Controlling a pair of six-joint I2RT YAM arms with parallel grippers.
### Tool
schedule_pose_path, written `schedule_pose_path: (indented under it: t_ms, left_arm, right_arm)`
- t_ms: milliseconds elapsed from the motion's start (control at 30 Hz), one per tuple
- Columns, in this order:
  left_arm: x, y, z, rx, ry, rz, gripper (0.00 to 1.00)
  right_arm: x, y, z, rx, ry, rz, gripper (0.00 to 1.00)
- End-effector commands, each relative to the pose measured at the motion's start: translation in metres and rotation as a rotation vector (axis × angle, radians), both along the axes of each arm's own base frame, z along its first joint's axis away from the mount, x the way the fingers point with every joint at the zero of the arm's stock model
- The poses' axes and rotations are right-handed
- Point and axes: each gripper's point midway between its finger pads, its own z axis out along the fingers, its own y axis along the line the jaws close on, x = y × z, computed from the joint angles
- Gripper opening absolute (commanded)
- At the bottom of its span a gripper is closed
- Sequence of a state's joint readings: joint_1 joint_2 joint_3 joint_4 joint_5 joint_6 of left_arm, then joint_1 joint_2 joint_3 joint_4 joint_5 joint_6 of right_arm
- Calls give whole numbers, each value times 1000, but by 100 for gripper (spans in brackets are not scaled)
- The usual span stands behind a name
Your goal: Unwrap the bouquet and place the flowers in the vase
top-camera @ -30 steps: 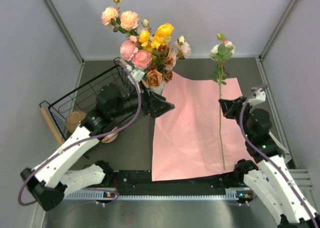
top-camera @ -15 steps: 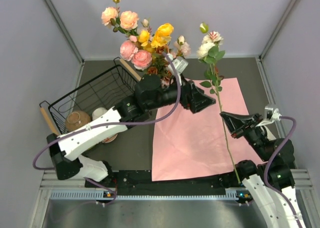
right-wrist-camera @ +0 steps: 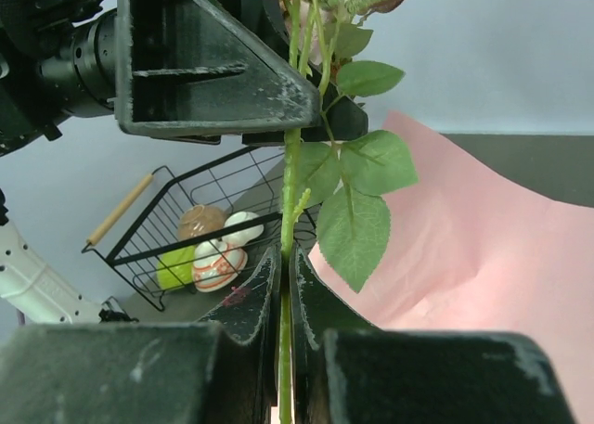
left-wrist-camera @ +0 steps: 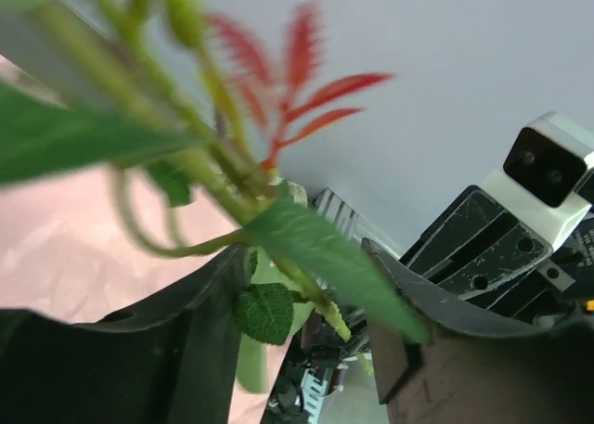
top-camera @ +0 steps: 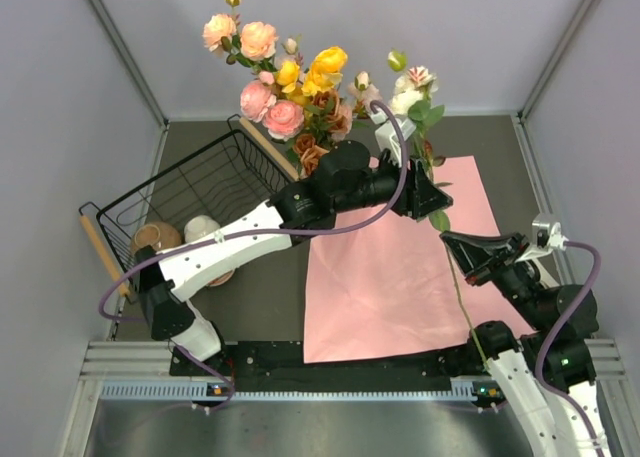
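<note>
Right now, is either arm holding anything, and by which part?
The right gripper holds a single flower low on its green stem, jaws shut on it. The left gripper has its jaws open around the same stem higher up.

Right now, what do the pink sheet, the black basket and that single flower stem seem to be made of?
Pink sheet: thin matte paper, judging by its soft creases. Basket: black coated metal wire, an open grid of thin rods. Flower stem: probably plastic, smooth and evenly green; its leaves look like printed fabric, so likely artificial.
</note>
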State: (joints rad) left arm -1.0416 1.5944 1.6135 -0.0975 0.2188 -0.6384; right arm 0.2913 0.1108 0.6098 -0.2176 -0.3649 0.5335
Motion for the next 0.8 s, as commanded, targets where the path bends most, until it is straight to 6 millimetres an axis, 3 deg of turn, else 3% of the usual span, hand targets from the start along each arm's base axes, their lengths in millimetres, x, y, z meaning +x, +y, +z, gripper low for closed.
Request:
schedule_pose_path:
  t_ms: [0, 133, 167, 200, 267, 300, 333, 400, 433, 500, 533, 567, 600, 700, 767]
  left_arm:
    - [-4, -2, 24, -68, -47, -4, 47]
    - [-1, 15, 51, -100, -181, 39, 24]
    - [1, 19, 56, -101, -206, 58, 7]
    - [1, 24, 61, -103, -230, 68, 1]
    - [-2, 39, 74, -112, -296, 86, 0]
    - [-4, 43, 77, -111, -320, 84, 0]
    - [-10, 55, 91, -124, -377, 85, 0]
    - [-15, 70, 96, -94, -440, 90, 0]
    - [-21, 85, 109, -103, -475, 105, 0]
    - [-20, 107, 108, -44, -499, 154, 0]
    - [-24, 128, 117, -29, -551, 184, 0]
    - [-24, 141, 120, -9, -570, 213, 0]
    - [-16, 159, 110, 85, -587, 274, 0]
    - [-18, 220, 118, 174, -630, 410, 0]
    - [-6, 259, 123, 226, -642, 577, 0]
  right_arm:
    - [-11, 0, 21, -14, -89, 19, 0]
    - [-12, 4, 17, -35, -76, 40, 0]
    - [-12, 4, 16, -36, -71, 40, 0]
    - [-12, 3, 16, -38, -73, 34, 8]
    - [-10, -1, 14, -35, -58, 10, 29]
    - [-7, -6, 14, -29, -54, -23, 55]
    - [-7, -10, 15, -22, -56, -49, 67]
    - [4, -27, 11, 2, -22, -163, 85]
    - [7, -33, 9, 8, -10, -200, 88]
    - [16, -47, 2, 10, 26, -291, 93]
    - [20, -49, -1, 4, 40, -308, 93]
    - [23, -50, -4, -2, 52, -321, 93]
    - [25, -51, -6, -8, 63, -326, 93]
    - [33, -47, -15, -17, 107, -322, 93]
    - [39, -45, -21, -14, 137, -320, 93]
